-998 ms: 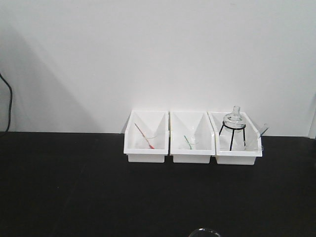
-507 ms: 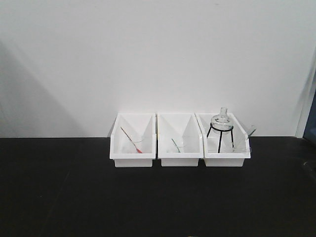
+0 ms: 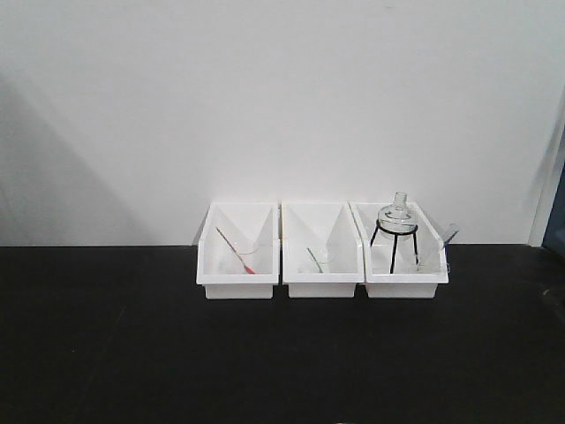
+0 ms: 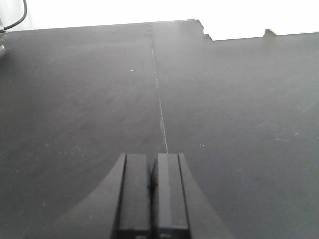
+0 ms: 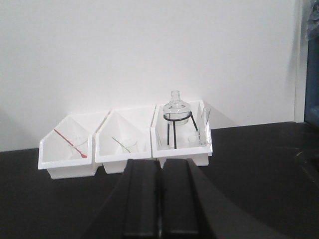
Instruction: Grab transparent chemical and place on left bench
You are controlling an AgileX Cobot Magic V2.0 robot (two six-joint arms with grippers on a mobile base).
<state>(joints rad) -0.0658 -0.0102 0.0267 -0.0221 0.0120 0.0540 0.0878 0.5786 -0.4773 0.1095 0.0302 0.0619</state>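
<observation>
Three white bins stand in a row on the black bench against the white wall. The right bin [image 3: 402,284] holds a round-bellied flask on a black wire tripod [image 3: 393,231] and, beside it, the transparent chemical [image 3: 430,259], a small clear glass vessel with a clear rod leaning in it. It also shows in the right wrist view [image 5: 195,141]. My right gripper [image 5: 160,163] is shut and empty, high over the bench well in front of the bins. My left gripper [image 4: 153,158] is shut and empty over bare black bench [image 4: 89,99]. Neither gripper shows in the front view.
The left bin [image 3: 237,284] holds a clear beaker with a red rod [image 3: 234,252]. The middle bin [image 3: 320,284] holds a beaker with a green rod [image 3: 314,260]. A black cable [image 4: 17,17] lies at the far left corner. A seam [image 4: 158,94] runs along the bench.
Since a second ago the front view has shifted, so the bins sit further left in it, and a glass rim at its bottom edge is gone. Nothing on the bench has moved in the last half second.
</observation>
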